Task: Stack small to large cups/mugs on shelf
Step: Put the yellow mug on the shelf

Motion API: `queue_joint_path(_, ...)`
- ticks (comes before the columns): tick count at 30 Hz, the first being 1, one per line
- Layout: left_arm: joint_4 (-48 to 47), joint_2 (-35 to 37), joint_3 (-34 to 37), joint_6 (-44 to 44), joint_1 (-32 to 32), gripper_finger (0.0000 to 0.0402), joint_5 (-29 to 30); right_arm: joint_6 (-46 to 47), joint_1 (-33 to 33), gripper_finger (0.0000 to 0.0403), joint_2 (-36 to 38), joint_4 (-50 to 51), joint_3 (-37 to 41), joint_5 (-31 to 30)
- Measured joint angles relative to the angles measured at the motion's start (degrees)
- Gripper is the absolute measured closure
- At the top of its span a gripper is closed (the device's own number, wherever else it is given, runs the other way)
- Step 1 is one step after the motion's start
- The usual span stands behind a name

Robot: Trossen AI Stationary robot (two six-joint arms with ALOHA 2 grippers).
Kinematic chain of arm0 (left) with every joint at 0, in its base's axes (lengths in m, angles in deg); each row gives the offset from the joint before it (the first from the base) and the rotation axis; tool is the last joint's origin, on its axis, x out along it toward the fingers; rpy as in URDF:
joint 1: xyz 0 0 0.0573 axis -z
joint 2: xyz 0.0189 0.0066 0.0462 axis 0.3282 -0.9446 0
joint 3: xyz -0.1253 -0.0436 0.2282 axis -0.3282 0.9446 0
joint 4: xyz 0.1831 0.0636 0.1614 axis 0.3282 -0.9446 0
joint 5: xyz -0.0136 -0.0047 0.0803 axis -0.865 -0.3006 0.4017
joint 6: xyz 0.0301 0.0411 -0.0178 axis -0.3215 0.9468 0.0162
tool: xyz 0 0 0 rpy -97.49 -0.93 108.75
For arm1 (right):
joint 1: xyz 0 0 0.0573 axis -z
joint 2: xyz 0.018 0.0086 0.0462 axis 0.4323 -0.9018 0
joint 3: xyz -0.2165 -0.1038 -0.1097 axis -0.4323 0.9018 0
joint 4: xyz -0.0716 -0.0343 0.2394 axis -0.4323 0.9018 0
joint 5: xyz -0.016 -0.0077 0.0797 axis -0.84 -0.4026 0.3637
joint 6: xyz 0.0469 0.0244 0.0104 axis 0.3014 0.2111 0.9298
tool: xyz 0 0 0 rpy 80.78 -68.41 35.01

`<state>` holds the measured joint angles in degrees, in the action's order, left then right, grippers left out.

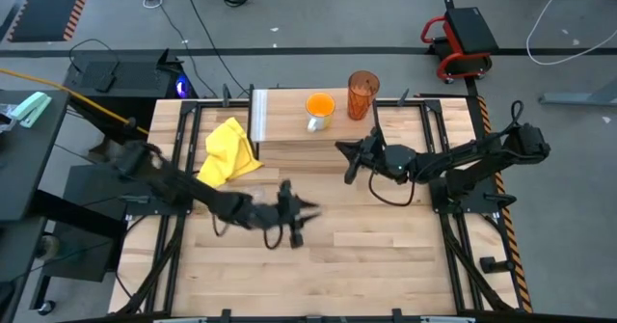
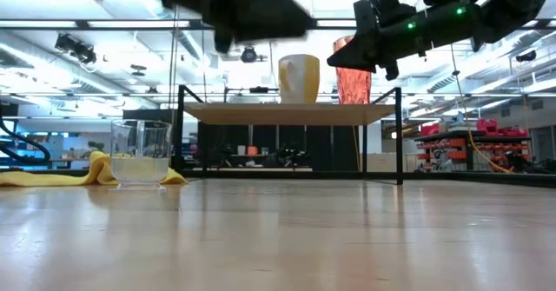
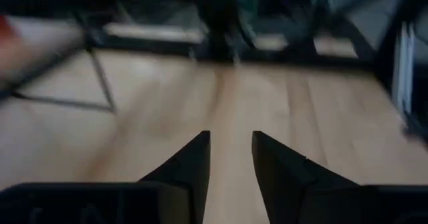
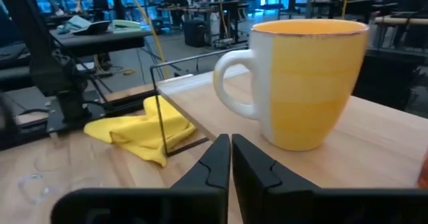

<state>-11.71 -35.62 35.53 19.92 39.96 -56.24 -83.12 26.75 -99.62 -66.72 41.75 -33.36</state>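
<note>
Shelf: the shelf [image 1: 299, 135] is standing at the far middle of the tabletop [image 1: 366, 255], a light-wood board on thin black legs with a pale metallic strip along its left short edge in the high view.
Mug: the orange mug [image 1: 319, 109] is sitting upright on the shelf, yellow and white outside, orange inside, its handle showing beside the rim; the right wrist view is catching it close up [image 4: 314, 83].
Tumbler: the amber-orange tumbler [image 1: 362, 94] is standing upright just beside the mug, toward the right arm's side and the far edge.
Glass cup: the small clear glass cup [image 2: 142, 153] is resting upright on the tabletop, well apart from the shelf, near the yellow cloth in the low view.
Cloth: the yellow cloth [image 1: 228, 151] is lying crumpled on the tabletop, touching the shelf's left end in the high view.
Left gripper: the left gripper [image 1: 307, 213] is hanging over the middle of the tabletop, its fingers [image 3: 190, 170] parted a little and gripping nothing.
Right gripper: the right gripper [image 1: 344, 155] is hovering at the shelf's near edge, pointing at the mug, its fingers [image 4: 208, 167] pressed together and empty.
Writing: no brand, label or lettering is reading clearly on any of these things.
</note>
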Motion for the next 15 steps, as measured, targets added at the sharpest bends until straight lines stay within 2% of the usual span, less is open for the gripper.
queue_joint_path(4,-10.1,9.18,-0.03,-0.16,-3.6,0.0294,5.29,-0.02,0.26,0.0395,0.0,-0.1,-0.01,-0.02)
queue_joint_path(7,-15.58,13.57,-0.03,-1.34,-7.11,0.0304,8.64,-0.39,1.39,0.0398,0.0,-0.81,-0.01,0.09)
queue_joint_path(12,-18.34,15.42,-0.01,-1.43,-15.1,0.0322,6.88,1.04,4.76,0.04,0.0,-1.41,-0.05,1.41)
queue_joint_path(15,-18.35,15.46,-0.01,-1.36,-20.12,0.0331,2.8,1.53,6.53,0.0401,0.0,-1.5,-0.05,3.26)
